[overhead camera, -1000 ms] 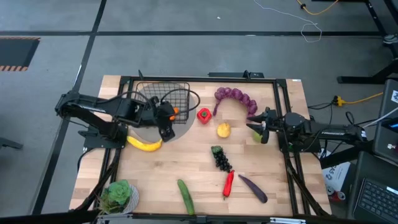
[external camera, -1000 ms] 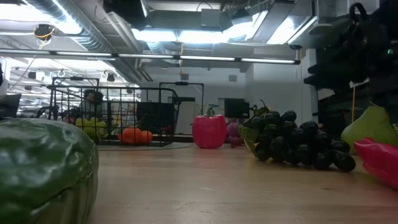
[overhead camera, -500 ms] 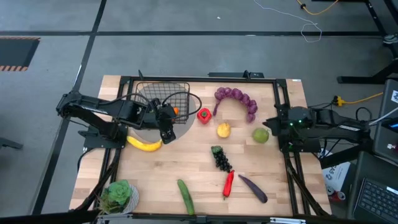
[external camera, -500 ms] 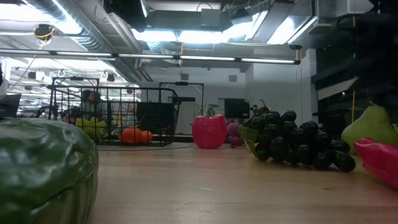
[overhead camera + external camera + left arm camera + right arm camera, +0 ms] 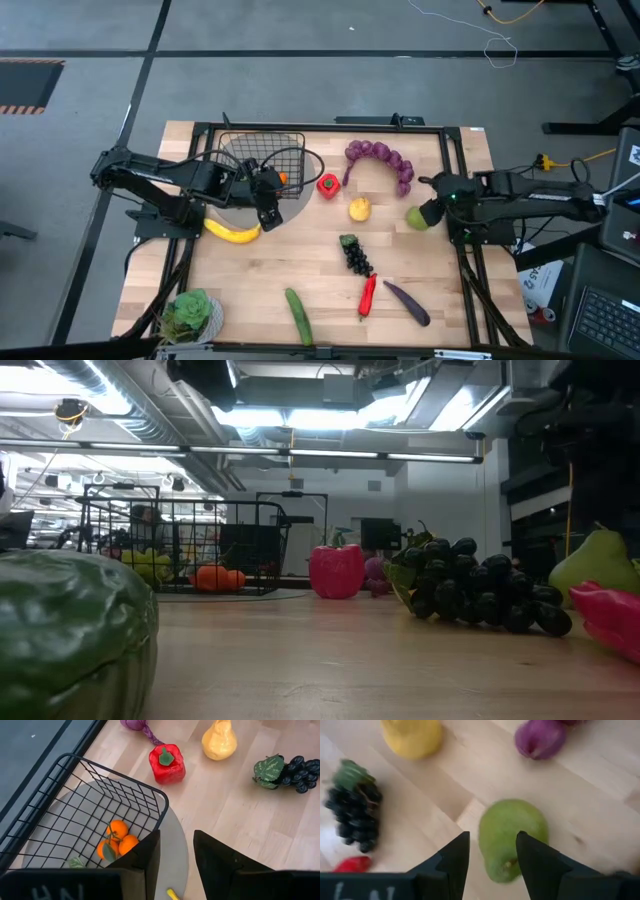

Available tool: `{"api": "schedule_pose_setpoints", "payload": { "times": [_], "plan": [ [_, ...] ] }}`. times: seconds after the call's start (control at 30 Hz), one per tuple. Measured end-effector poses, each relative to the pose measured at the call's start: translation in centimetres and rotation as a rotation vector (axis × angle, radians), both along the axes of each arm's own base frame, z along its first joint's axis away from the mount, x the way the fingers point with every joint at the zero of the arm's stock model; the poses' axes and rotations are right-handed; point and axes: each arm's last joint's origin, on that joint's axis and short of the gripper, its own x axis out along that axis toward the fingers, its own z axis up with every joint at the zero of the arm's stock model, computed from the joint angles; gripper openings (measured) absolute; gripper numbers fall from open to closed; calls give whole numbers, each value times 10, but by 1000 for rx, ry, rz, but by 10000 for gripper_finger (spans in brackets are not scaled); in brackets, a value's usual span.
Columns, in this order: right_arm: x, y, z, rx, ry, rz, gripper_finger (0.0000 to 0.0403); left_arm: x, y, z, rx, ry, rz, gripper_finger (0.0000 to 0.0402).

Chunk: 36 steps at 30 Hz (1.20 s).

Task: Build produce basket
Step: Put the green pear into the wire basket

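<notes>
Upper left of high view: basket [image 5: 262,160] w/ oranges [image 5: 283,179] inside, left gripper [image 5: 268,200] at its lower rim, banana [image 5: 232,232] below. Right gripper [image 5: 430,212] centre-right, beside green pear [image 5: 416,217].

Low view: basket [image 5: 180,548] far left, red pepper [image 5: 337,570] centre, dark grapes [image 5: 480,596] right.

Left wrist view: fingers [image 5: 145,862] apart, nothing between.

Right wrist view: fingers [image 5: 451,860] apart, above pear [image 5: 512,837], not clamped. Letters at frame bottom unreadable.
</notes>
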Motion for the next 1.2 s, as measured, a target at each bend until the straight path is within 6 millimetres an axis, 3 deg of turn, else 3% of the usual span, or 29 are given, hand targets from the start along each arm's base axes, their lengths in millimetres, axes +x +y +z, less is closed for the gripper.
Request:
{"api": "schedule_pose_setpoints", "payload": {
  "times": [0.33, 0.67, 0.97, 1.2],
  "plan": [
    [9, -1, 26, -16, 198, 29, 161, 0, 0, 0, 0, 0, 0, 112],
    [23, -1, 10, 2, 295, 106, 161, 0, 0, 0, 0, 0, 0, 112],
    [25, -1, 8, 15, 307, 137, 159, 0, 0, 0, 0, 0, 0, 112],
    [24, -2, 8, -22, 323, 145, 122, 0, 0, 0, 0, 0, 0, 112]
  ]
}}
